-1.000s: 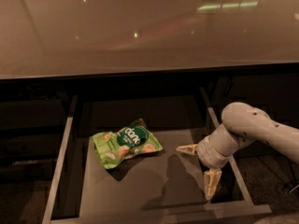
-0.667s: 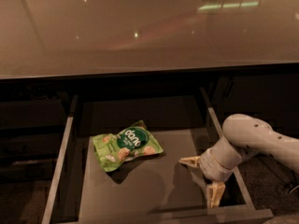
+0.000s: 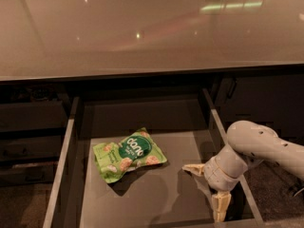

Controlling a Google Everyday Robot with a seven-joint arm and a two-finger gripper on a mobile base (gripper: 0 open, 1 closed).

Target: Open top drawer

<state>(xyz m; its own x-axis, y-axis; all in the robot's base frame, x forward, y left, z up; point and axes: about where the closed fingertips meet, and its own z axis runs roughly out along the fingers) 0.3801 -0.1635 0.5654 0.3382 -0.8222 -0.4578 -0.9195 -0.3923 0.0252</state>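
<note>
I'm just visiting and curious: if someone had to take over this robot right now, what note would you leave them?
Hand: open, holding nothing, at the right front corner of the top drawer.
Drawer: pulled well out, grey floor showing, a green snack bag lying inside.
Done: the opening, by the look of it.
Left: probably only lifting the hand clear.

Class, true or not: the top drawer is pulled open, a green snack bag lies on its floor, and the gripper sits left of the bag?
Not quite. The camera view shows the gripper to the right of the green snack bag, not left. The top drawer is open, with the bag on its floor.
</note>
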